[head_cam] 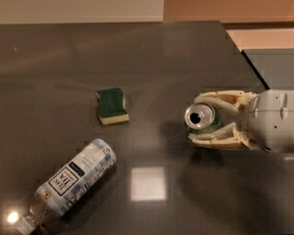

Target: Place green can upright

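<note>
Near the right edge of the dark tabletop (63, 58), our cream gripper (196, 120) held the small dark-green metal can (214, 125) clenched between its jaws, silver top pointing toward the camera.

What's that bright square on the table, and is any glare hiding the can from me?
Camera view: the pale square is a light reflected in the glossy table, well apart from the green can. A small glint sits by the neck of the bottle. The can's silver top shows clearly, gripped in the end effector at right, which casts a soft shadow below it.
</note>
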Robot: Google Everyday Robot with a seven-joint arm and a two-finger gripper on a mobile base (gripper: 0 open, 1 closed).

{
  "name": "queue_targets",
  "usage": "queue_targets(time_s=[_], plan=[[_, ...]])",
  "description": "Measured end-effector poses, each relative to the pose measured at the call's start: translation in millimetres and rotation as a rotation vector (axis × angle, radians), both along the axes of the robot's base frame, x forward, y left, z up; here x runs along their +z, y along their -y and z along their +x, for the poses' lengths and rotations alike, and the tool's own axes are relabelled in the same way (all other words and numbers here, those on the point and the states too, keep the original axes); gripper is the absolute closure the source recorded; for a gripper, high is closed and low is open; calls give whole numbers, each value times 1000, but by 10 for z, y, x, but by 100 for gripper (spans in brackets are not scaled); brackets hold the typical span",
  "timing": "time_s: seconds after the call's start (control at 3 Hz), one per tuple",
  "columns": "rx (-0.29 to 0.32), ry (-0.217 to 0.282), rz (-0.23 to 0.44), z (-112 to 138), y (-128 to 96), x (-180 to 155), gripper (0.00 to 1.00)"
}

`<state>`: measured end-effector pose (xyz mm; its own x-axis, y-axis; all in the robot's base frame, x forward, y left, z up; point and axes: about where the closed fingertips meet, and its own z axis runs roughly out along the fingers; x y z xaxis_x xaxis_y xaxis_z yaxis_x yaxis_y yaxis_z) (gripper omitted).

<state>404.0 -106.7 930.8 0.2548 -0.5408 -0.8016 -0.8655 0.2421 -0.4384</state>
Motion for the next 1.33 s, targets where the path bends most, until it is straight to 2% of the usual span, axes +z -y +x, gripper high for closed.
queue_targets(time_s=[0.33,0.67,1.0,1.33], plan=[[-34,93,33,39,97,128,100],[-34,93,33,39,97,128,100],[-32,66,42,46,80,154,100],[-31,-4,89,75,68,215,100]])
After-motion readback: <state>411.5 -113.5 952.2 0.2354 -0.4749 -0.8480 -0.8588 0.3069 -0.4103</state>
